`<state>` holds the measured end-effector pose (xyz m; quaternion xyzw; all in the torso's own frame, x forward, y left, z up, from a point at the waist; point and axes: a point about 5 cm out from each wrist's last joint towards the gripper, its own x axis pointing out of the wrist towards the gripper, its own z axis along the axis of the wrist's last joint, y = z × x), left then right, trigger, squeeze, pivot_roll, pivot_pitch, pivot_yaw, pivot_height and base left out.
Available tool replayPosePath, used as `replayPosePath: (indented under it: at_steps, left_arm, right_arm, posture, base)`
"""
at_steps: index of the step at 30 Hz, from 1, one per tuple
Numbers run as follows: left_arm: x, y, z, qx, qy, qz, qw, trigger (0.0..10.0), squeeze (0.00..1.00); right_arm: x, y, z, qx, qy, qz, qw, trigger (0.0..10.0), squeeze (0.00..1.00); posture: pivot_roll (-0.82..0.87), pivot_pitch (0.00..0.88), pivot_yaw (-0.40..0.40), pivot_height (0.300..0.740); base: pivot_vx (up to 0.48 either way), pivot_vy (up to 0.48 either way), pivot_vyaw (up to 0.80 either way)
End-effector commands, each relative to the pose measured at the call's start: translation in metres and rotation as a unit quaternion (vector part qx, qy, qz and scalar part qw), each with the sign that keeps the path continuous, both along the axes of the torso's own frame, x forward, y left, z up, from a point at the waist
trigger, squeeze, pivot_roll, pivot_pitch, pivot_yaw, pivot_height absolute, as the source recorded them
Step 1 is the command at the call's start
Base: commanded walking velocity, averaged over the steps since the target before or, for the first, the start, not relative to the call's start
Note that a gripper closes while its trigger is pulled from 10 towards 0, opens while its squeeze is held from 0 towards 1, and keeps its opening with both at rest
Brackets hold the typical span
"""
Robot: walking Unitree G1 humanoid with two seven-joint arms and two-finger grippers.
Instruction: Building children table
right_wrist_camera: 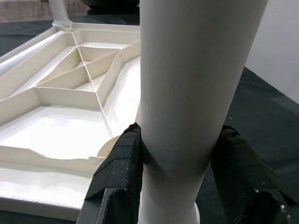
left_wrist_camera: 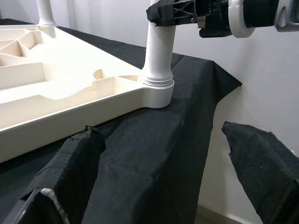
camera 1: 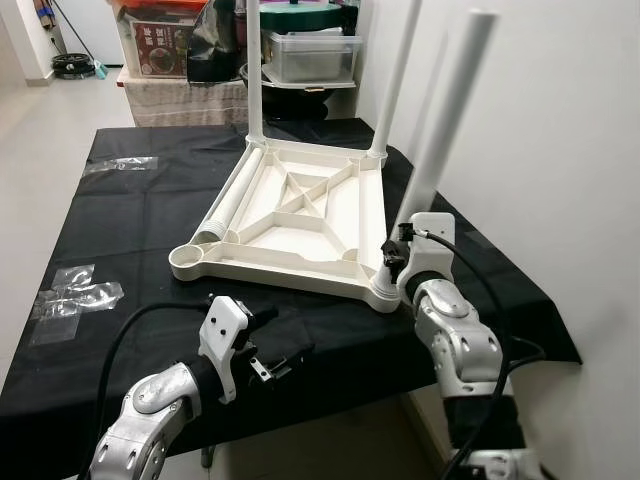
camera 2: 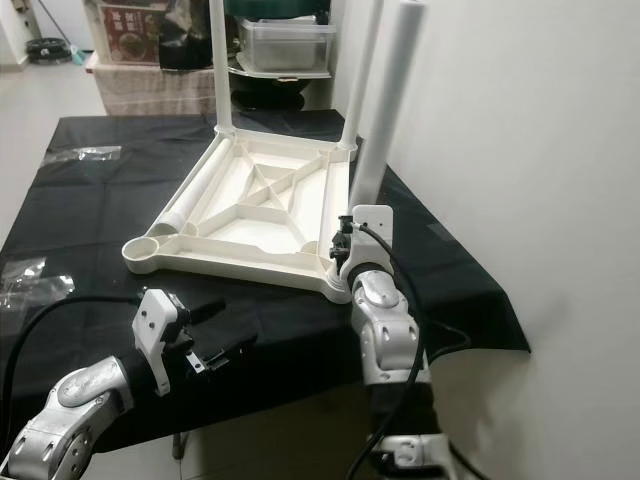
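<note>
- Where the black-clothed bench (camera 1: 120,230) runs toward the wall in the left eye view: upturned white children's tabletop (camera 1: 290,220) lying ribs-up toward the bench's right edge, reaching from near its front edge almost to its far edge.
- Standing in the tabletop's sockets: near right leg (camera 1: 450,110) at the front right corner, far right leg (camera 1: 397,75) and far left leg (camera 1: 254,70) at the two far corners.
- Front left corner socket (camera 1: 188,258) open, with a loose leg (camera 1: 232,200) lying along the tabletop's left rim.
- Right gripper (camera 1: 395,262) clamped on the near right leg, low down, just above its socket.
- Left gripper (camera 1: 285,352) spread apart and holding nothing, hanging over the bench's front edge, apart from the tabletop.
- Clear plastic wrap (camera 1: 75,292) crumpled near the bench's left edge; storage boxes (camera 1: 308,52) stacked beyond the far edge.
- Right eye view: same layout, right gripper at the base of the near right leg.
- Left wrist view: two black fingers (left_wrist_camera: 70,172) wide apart over the cloth, the front right corner socket ahead, the other gripper's fingers wrapped round the leg above it.
- Right wrist view: black pads (right_wrist_camera: 119,163) pressed to both sides of the near right leg, ribbed underside of the tabletop beyond.
</note>
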<state>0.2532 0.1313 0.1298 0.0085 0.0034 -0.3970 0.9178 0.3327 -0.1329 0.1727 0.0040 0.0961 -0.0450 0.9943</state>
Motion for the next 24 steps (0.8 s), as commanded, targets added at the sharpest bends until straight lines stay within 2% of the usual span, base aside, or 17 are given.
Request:
replayPosePath:
  at_steps: [1,2,3,4,5,9,10,11,12,15,16,18,19,20,21,22,24]
  left_arm:
    - [0.001,-0.001,-0.002,0.004,0.001,0.0,1.0,10.0,0.0]
    - [0.001,-0.001,-0.002,0.004,0.002,0.0,1.0,10.0,0.0]
    - [0.001,-0.001,-0.002,0.004,0.002,0.0,1.0,10.0,0.0]
    - [0.001,-0.001,-0.002,0.004,0.002,0.0,1.0,10.0,0.0]
    - [0.0,0.0,-0.003,0.004,0.002,0.001,1.0,10.0,0.0]
    - [-0.001,0.001,-0.003,0.005,0.004,0.001,1.0,10.0,0.0]
    - [-0.001,0.001,-0.003,0.005,0.004,0.001,1.0,10.0,0.0]
    - [-0.001,0.001,-0.003,0.005,0.004,0.001,1.0,10.0,0.0]
    - [-0.001,0.0,-0.003,0.004,0.004,0.0,1.0,10.0,0.0]
    - [-0.001,-0.001,-0.003,0.002,0.004,-0.002,1.0,10.0,0.0]
    - [-0.001,-0.001,-0.003,0.002,0.004,-0.002,1.0,10.0,0.0]
    - [-0.001,0.0,-0.003,0.002,0.004,-0.002,1.0,10.0,0.0]
    - [-0.001,0.0,-0.003,0.002,0.004,-0.002,1.0,10.0,0.0]
    - [-0.001,0.0,-0.003,0.003,0.003,-0.001,1.0,10.0,0.0]
    - [-0.001,0.0,-0.003,0.003,0.003,-0.001,1.0,10.0,0.0]
    - [0.0,0.001,-0.003,0.003,0.003,-0.001,1.0,10.0,0.0]
    - [0.0,0.001,-0.003,0.003,0.002,0.001,1.0,10.0,0.0]
  right_arm:
    - [-0.004,-0.005,-0.012,-0.008,0.035,-0.02,0.999,10.0,0.0]
    - [-0.003,-0.003,-0.011,-0.003,0.028,-0.017,0.999,10.0,0.0]
    - [-0.003,-0.004,-0.007,0.004,0.011,-0.013,1.0,10.0,0.47]
    - [-0.003,-0.004,-0.007,0.004,0.011,-0.013,1.0,10.0,0.47]
    - [-0.003,-0.005,-0.003,0.013,-0.001,-0.013,1.0,10.0,1.0]
    - [0.002,-0.007,0.007,0.009,-0.02,0.024,0.999,10.0,1.0]
    - [0.005,-0.006,0.013,-0.002,-0.027,0.041,0.999,10.0,0.45]
    - [0.005,-0.006,0.013,-0.002,-0.027,0.041,0.999,10.0,0.45]
    - [0.008,-0.005,0.021,-0.003,-0.043,0.074,0.996,10.0,0.0]
    - [0.011,-0.006,0.05,-0.028,-0.112,0.219,0.969,10.0,0.0]
    - [0.011,-0.006,0.05,-0.028,-0.112,0.219,0.969,10.0,0.0]
    - [0.012,-0.016,0.057,-0.059,-0.126,0.275,0.951,10.0,0.0]
    - [0.012,-0.016,0.057,-0.059,-0.126,0.275,0.951,10.0,0.0]
    - [0.012,-0.02,0.059,-0.064,-0.13,0.316,0.938,10.0,0.0]
    - [0.012,-0.02,0.059,-0.064,-0.13,0.316,0.938,10.0,0.0]
    - [0.012,-0.023,0.061,-0.065,-0.132,0.343,0.928,10.0,0.0]
    - [0.016,-0.026,0.052,-0.093,-0.102,0.383,0.914,10.0,0.0]
  posture:
    - [0.05,0.0,-0.096,0.74]
    - [0.05,0.0,-0.096,0.74]
    - [0.05,0.0,-0.096,0.74]
    - [0.05,0.0,-0.096,0.74]
    - [0.05,0.0,-0.097,0.74]
    - [0.05,0.0,-0.097,0.74]
    - [0.04,0.0,-0.098,0.74]
    - [0.04,0.0,-0.098,0.74]
    - [0.04,0.0,-0.097,0.74]
    - [0.05,0.0,-0.097,0.74]
    - [0.05,0.0,-0.097,0.74]
    - [0.05,0.0,-0.097,0.74]
    - [0.05,0.0,-0.097,0.74]
    - [0.05,0.0,-0.102,0.74]
    - [0.05,0.0,-0.102,0.74]
    - [0.05,0.0,-0.102,0.74]
    - [0.06,0.0,-0.112,0.74]
  base:
    - [0.0,0.0,0.0]
    - [0.0,0.0,0.0]
    - [0.0,0.0,0.0]
    - [0.0,0.0,0.0]
    - [0.0,0.0,0.0]
    - [0.0,0.0,0.0]
    - [0.0,0.0,0.0]
    - [0.0,0.0,0.0]
    - [0.0,0.0,0.0]
    - [0.0,0.0,0.0]
    - [0.0,0.0,0.0]
    - [0.0,0.0,0.0]
    - [0.0,0.0,0.0]
    - [0.0,0.0,0.0]
    - [0.0,0.0,0.0]
    - [0.0,0.0,0.0]
    - [0.0,0.0,0.0]
